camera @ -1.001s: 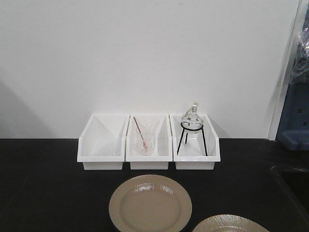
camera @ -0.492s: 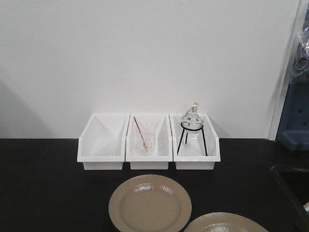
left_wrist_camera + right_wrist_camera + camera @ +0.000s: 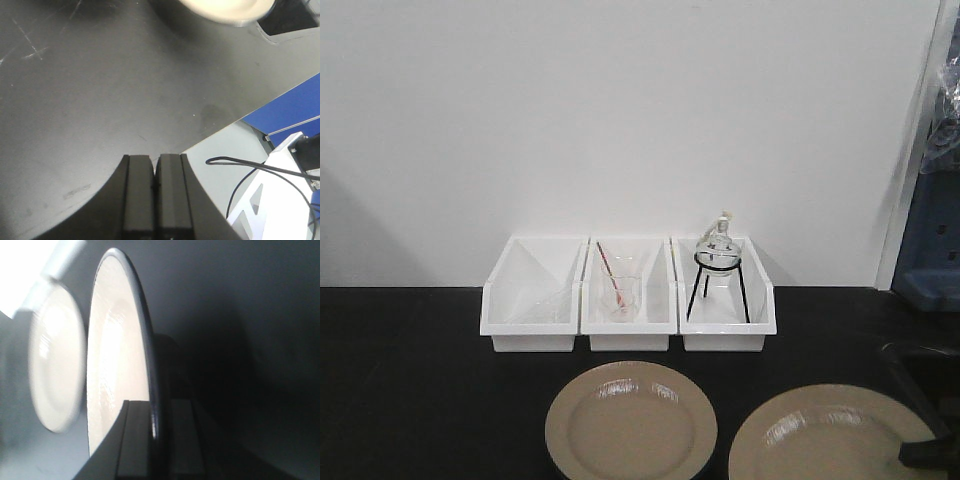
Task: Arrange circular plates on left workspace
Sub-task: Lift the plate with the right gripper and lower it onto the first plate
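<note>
While the front view looks down on the benchtop (image 3: pixel 410 400), the middle bin (image 3: pixel 629 300) serves as landmark: white, open-topped, holding a clear beaker (image 3: pixel 622 297) with a red rod (image 3: pixel 608 268) leaning in it.

Left bin (image 3: pixel 533 297) touches the middle bin's left side; faint glassware inside, type unclear. Right bin (image 3: pixel 724 300) touches its right side; a round glass vessel (image 3: pixel 718 247) sits on a black tripod (image 3: pixel 717 285) in it.

First plate (image 3: pixel 631 425): beige, rim up, flat on the benchtop straight in front of the middle bin, apart from it.

Second plate (image 3: pixel 825 440): same kind, in front of the middle bin and off to its right, beside the first plate with a dark gap between them. It is lifted off the benchtop.

Right gripper (image 3: pixel 159 412): clamped on the second plate's rim, one finger on the pale top, the other on the dark underside. In the front view it shows as a dark shape at that plate's right edge.

Left gripper (image 3: pixel 155 172): jaws pressed together, nothing between them, over bare benchtop. A pale plate rim shows at the top of its view; which plate, cannot tell.
</note>
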Available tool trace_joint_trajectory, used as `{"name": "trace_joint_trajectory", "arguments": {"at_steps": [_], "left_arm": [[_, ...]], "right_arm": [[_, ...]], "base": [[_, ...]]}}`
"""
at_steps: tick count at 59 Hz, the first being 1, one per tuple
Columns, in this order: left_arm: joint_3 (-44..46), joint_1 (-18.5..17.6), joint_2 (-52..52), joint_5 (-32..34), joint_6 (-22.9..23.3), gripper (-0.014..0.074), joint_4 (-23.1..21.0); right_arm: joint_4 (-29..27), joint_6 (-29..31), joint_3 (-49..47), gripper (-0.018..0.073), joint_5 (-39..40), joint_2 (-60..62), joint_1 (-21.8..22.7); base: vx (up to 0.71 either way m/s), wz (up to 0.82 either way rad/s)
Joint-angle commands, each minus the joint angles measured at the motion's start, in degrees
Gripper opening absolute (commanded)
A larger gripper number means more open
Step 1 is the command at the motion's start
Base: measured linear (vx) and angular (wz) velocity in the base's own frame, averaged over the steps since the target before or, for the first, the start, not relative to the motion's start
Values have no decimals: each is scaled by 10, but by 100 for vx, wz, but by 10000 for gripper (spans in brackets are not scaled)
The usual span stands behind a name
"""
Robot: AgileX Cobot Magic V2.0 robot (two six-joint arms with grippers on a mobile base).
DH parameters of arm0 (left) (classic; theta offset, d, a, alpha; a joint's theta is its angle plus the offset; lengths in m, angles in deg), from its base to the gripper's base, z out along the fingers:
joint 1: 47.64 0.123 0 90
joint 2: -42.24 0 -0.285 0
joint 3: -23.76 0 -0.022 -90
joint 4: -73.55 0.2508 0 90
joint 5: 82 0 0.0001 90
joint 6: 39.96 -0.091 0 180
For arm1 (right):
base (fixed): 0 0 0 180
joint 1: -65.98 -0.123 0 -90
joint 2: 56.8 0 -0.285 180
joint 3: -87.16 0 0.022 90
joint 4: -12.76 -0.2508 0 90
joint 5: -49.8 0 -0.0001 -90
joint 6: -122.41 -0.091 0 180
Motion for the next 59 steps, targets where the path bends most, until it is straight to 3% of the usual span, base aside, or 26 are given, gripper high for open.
{"name": "trace_joint_trajectory", "arguments": {"at_steps": [1,11,36,45,59], "left_arm": [[13,0,-2,2,5,-3,-39],[13,0,-2,10,5,-3,-38],[13,0,-2,27,7,-3,-39],[13,0,-2,27,7,-3,-39],[13,0,-2,25,7,-3,-41]], "right_arm": [[-87,-18,-32,-5,-64,38,1],[-185,-18,-54,-5,-82,40,-36],[-303,-16,-154,-5,24,-39,-256],[-310,-16,-186,-5,38,-94,-293],[-319,-7,-198,-5,33,-152,-302]], "base": [[0,0],[0,0],[0,0],[0,0],[0,0]]}}
